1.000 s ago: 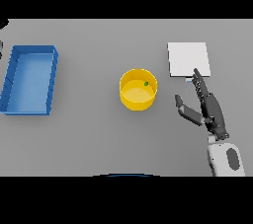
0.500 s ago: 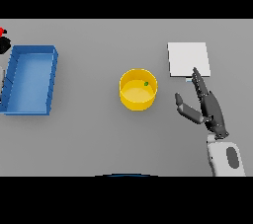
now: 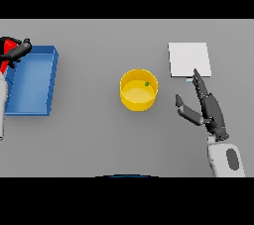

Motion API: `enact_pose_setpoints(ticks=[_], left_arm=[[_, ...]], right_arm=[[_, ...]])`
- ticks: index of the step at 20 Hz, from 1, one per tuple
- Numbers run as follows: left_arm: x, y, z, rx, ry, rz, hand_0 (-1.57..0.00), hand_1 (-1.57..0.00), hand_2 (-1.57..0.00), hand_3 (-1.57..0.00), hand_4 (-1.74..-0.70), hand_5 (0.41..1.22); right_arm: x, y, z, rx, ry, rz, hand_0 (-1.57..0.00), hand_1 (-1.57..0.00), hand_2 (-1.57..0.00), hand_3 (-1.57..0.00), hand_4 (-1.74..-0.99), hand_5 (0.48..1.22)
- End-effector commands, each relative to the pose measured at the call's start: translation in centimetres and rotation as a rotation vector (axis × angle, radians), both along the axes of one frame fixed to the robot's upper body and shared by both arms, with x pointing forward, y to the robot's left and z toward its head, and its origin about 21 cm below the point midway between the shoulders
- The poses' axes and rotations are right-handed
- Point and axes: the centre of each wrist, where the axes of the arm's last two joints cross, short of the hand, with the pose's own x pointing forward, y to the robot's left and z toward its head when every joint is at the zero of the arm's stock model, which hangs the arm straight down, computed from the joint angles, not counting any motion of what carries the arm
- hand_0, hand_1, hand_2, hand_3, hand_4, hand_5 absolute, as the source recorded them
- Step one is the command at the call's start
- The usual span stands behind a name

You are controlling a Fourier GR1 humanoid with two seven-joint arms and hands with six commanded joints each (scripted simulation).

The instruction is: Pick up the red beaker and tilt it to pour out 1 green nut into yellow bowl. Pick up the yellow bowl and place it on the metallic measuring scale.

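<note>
The yellow bowl [image 3: 139, 90] stands at the table's middle with one green nut [image 3: 147, 84] inside, near its right wall. At the far left edge the red beaker [image 3: 8, 45] shows partly, with my left hand [image 3: 19, 50] curled round it, above the back left corner of the blue tray. The pale square measuring scale [image 3: 189, 59] lies at the back right. My right hand [image 3: 209, 110] rests open right of the bowl, apart from it, fingers pointing at the scale's front edge.
A blue rectangular tray [image 3: 32, 80] lies at the left, its inside bare. Grey table surface spreads between the tray, the bowl and the scale.
My left hand with the red beaker has come into view at the left edge, over the tray's back corner. The right hand, bowl and scale have stayed put.
</note>
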Motion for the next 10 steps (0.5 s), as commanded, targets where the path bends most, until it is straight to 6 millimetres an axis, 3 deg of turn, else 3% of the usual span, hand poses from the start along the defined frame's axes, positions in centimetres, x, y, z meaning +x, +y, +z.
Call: enact_pose_setpoints(ticks=[1, 3, 5, 10], left_arm=[[-0.09, -0.06, 0.26, -0.004, 0.009, -0.019, -0.79, -0.66, -0.60, -0.37, -0.88, 0.701], [-0.46, 0.06, 0.58, 0.017, 0.024, -0.045, -0.50, -0.42, -0.38, -0.24, -0.83, 0.678], [0.00, 0.25, 0.53, 0.063, 0.073, -0.052, -0.32, -0.27, -0.24, -0.15, -0.79, 0.659], [0.10, -0.56, 0.32, 0.106, 0.090, -0.066, -0.10, -0.09, -0.08, -0.05, -0.75, 0.655]], right_arm=[[-0.10, -0.23, -0.04, -0.002, -0.005, -0.005, 0.00, 0.00, 0.00, 0.00, -1.320, 0.726], [-0.38, -0.25, -0.08, 0.006, -0.007, -0.003, 0.00, 0.00, 0.00, 0.00, -1.318, 0.725], [-0.18, -0.20, 0.22, 0.009, -0.015, 0.006, 0.00, 0.00, 0.00, 0.00, -1.315, 0.724], [-0.03, 0.08, 0.01, -0.026, -0.007, -0.003, 0.00, 0.00, 0.00, 0.00, -1.300, 0.717]])
